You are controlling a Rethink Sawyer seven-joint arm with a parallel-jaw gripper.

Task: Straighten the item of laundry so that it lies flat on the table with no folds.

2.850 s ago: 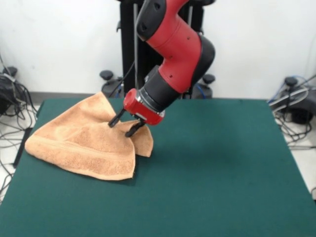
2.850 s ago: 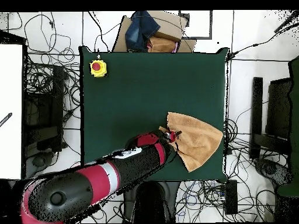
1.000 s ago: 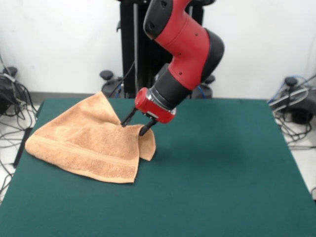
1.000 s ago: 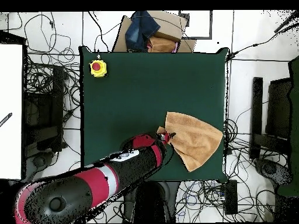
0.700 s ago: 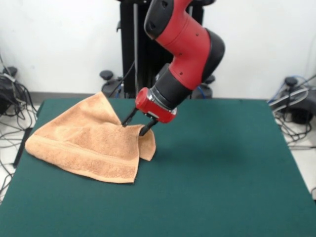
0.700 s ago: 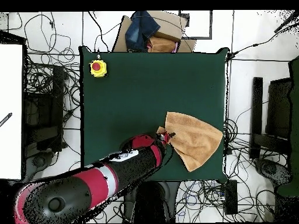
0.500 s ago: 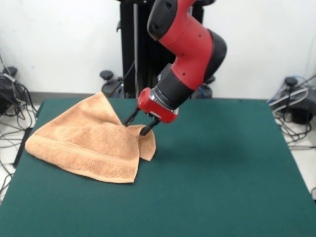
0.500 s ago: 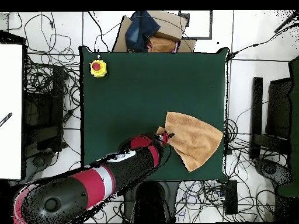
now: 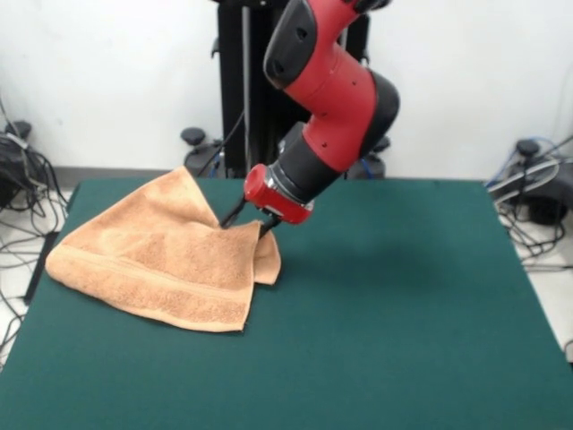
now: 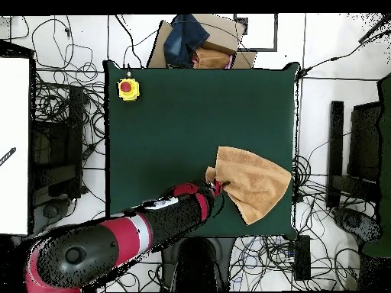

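The item of laundry (image 9: 152, 260), a peach-orange towel, lies folded over itself on the left part of the dark green table (image 9: 403, 313). One edge bunches up into a small peak, and a flap hangs down at its right side. My gripper (image 9: 248, 221) is at that peak, open around the raised fold. In the overhead view the item of laundry (image 10: 256, 183) sits near the table's (image 10: 191, 114) right edge. There my gripper (image 10: 216, 185) is at its left corner.
A yellow box with a red button (image 10: 127, 88) stands on a table corner, far from the towel. A cardboard box with blue cloth (image 10: 198, 46) sits just beyond the table edge. Cables cover the floor around the table.
Over the last seconds the gripper moved right, drawing the towel's fold and flap with it. In the last half second it shifted slightly back left and the flap followed.
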